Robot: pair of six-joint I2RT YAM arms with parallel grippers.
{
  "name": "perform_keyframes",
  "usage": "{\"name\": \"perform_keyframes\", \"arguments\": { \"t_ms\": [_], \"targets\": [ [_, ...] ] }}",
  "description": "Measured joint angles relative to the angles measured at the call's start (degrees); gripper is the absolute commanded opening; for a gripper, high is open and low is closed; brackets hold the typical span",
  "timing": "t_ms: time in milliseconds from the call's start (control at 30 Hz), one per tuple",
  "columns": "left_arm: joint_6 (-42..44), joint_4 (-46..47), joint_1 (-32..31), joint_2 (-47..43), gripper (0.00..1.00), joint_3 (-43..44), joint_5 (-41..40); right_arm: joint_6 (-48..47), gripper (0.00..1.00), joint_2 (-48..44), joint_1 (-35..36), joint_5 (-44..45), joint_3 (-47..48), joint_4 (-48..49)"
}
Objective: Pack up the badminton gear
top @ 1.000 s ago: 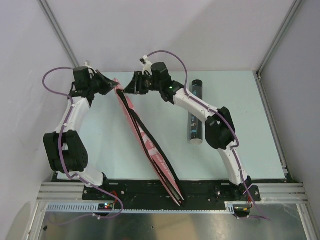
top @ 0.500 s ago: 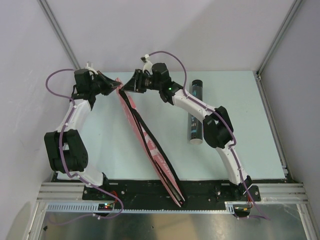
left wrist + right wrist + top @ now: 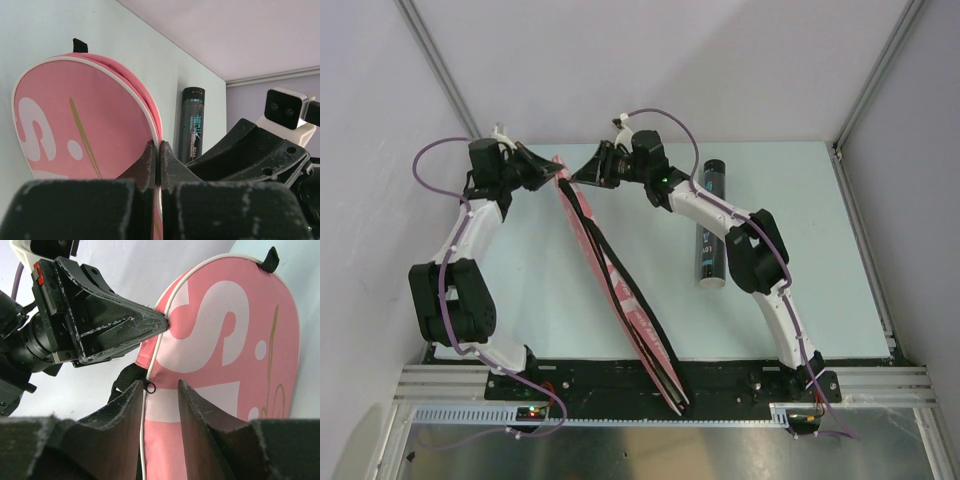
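The pink racket case [image 3: 620, 290] with white lettering and a black strap stands on its edge, running diagonally from the far left to the near edge. My left gripper [image 3: 556, 178] is shut on the white piping at its top end; the left wrist view shows the fingertips [image 3: 157, 147] pinching the case's rim [image 3: 75, 130]. My right gripper [image 3: 578, 176] is open, and its jaws straddle the case's edge [image 3: 225, 340] beside the black zipper pull [image 3: 150, 387]. The black printed tube [image 3: 710, 225] lies on the table to the right. Rackets and shuttlecocks are out of view.
The pale table [image 3: 800, 250] is bounded by white walls with metal posts at the left, back and right. The tube also shows in the left wrist view [image 3: 192, 122], behind the case. The two grippers are close together at the case's top end.
The right wrist has shifted slightly right, its open jaws staying at the case's top edge. The left gripper keeps its pinch, and the case has barely moved.
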Motion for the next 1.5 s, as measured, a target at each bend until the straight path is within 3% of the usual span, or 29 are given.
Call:
{"name": "perform_keyframes", "arguments": {
  "t_ms": [400, 967, 1500],
  "targets": [
    [0.35, 2.43, 0.00, 0.00, 0.00, -0.79, 1.73, 3.72, 0.38, 0.00, -0.24, -1.40, -0.37, 4.31],
    [0.07, 3.82, 0.15, 0.04, 0.00, -2.14, 1.88, 8.83, 0.37, -0.04, -0.22, -1.57, -9.46, 12.94],
    [-0.04, 4.20, 0.04, 0.04, 0.00, -2.27, 1.81, 10.73, 0.36, -0.04, 0.09, -1.81, -9.94, 15.41]
  ]
}}
